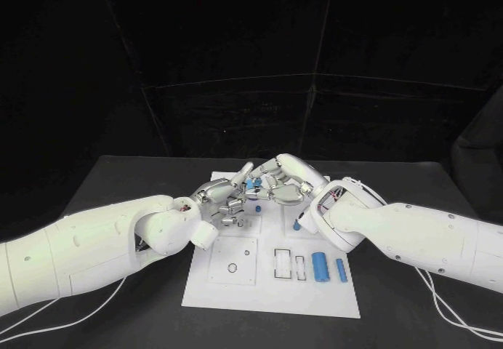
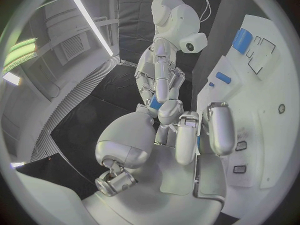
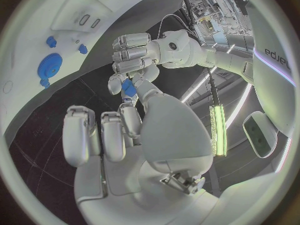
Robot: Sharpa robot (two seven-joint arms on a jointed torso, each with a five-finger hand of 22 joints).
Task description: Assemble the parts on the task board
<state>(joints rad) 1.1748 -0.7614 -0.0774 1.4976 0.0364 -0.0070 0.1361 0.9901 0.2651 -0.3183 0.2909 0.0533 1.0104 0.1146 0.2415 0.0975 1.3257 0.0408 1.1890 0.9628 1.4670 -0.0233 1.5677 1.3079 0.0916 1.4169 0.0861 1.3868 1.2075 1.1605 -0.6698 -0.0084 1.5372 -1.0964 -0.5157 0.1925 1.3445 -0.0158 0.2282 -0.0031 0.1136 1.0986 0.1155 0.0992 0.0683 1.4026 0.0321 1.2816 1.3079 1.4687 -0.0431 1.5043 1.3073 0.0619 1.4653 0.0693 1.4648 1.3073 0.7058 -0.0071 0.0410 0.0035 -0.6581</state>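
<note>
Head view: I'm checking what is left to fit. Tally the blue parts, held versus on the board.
Blue part held between left hand and right hand: 1
Blue parts on the task board: at least 5
Total: at least 6

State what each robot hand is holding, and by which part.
A small blue part sits pinched between the fingertips of the left robot hand and the right robot hand, above the task board. Which part of it each grips cannot be told.

No readable text except the lettering on the robot's body
</note>
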